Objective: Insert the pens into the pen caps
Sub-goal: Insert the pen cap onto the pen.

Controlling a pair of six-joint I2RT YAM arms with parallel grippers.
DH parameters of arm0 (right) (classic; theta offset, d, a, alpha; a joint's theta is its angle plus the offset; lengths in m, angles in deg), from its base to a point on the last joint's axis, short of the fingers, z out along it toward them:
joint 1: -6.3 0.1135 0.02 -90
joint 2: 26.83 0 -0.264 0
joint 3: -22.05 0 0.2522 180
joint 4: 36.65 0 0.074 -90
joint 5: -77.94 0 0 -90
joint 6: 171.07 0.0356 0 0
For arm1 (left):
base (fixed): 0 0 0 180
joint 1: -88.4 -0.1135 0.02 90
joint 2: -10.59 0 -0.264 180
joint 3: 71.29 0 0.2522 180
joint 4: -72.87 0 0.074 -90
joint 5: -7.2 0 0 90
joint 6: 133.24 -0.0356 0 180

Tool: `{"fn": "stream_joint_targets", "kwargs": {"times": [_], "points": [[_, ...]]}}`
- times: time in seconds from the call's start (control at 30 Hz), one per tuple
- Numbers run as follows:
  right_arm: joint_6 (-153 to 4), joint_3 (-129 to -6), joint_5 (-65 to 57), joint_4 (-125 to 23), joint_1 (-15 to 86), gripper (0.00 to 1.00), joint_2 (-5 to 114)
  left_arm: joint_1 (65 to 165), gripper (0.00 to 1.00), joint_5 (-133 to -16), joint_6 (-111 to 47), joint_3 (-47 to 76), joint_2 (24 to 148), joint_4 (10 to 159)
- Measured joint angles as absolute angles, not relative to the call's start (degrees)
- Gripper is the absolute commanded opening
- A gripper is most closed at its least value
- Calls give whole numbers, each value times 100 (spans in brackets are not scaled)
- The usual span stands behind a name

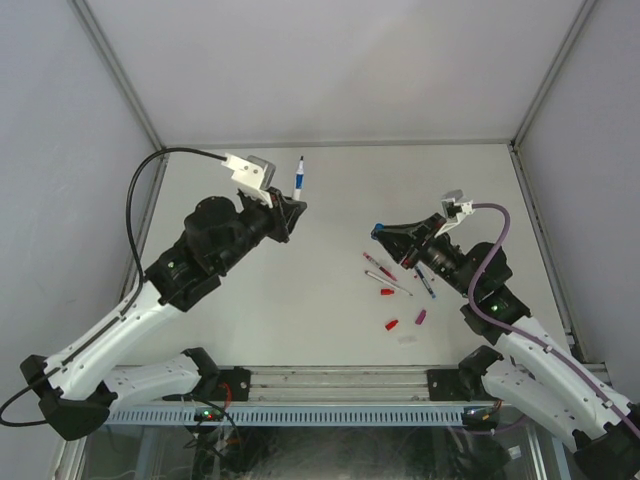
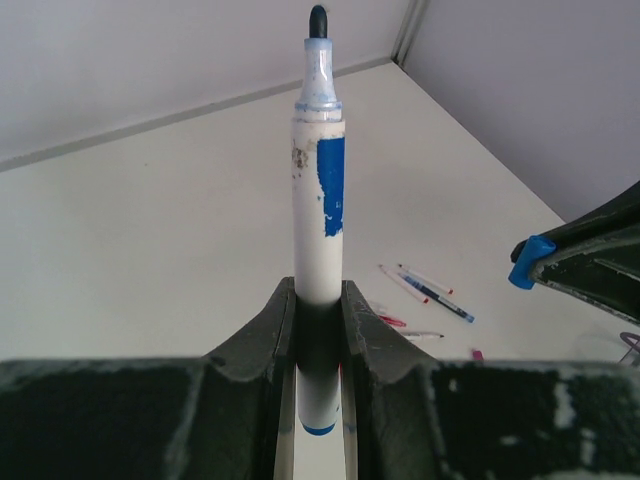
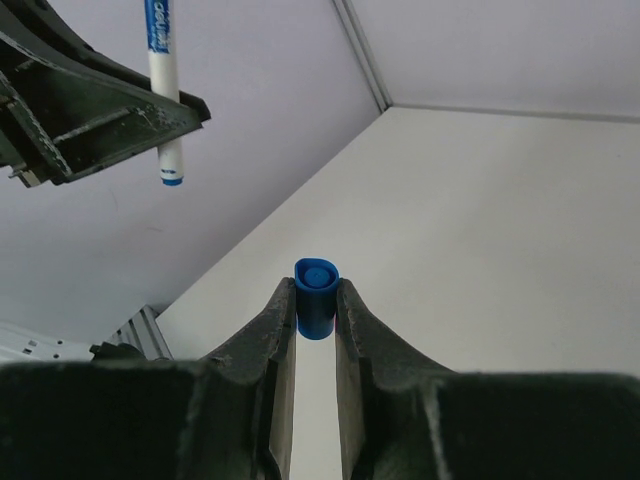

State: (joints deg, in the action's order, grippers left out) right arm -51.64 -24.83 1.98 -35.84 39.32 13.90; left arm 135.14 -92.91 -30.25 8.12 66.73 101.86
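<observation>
My left gripper (image 1: pixel 291 212) is shut on a white pen with blue markings (image 1: pixel 298 180) and holds it upright above the table, dark tip uppermost. In the left wrist view the pen (image 2: pixel 320 200) stands between the fingers (image 2: pixel 268 335). My right gripper (image 1: pixel 384 233) is shut on a blue pen cap (image 1: pixel 377 230), seen end-on in the right wrist view (image 3: pixel 316 296). The two grippers are apart, facing each other. The right wrist view shows the held pen (image 3: pixel 160 90) at upper left. The left wrist view shows the blue cap (image 2: pixel 530 262) at right.
Several loose pens (image 1: pixel 383 268) lie on the white table below the right gripper, also seen in the left wrist view (image 2: pixel 432 287). Two red caps (image 1: pixel 387 292) (image 1: pixel 392 324) and a magenta cap (image 1: pixel 420 317) lie near them. Grey walls enclose the table.
</observation>
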Motion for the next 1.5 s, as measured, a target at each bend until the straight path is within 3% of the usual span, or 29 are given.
{"fn": "stream_joint_targets", "kwargs": {"times": [0.37, 0.83, 1.5], "points": [[-4841, -2522, 202, -2865, 3932, 0, 1626, 13654, 0, -9306, -3189, 698, 6332, 10094], [-4836, -3069, -3, -3020, 4273, 0, 1405, 13879, 0, -9313, -2583, 718, 6455, 10544], [-5156, -3071, -40, -3809, 4275, 0, 1294, 14052, 0, -8939, -2692, -1933, 6347, 7950]]}}
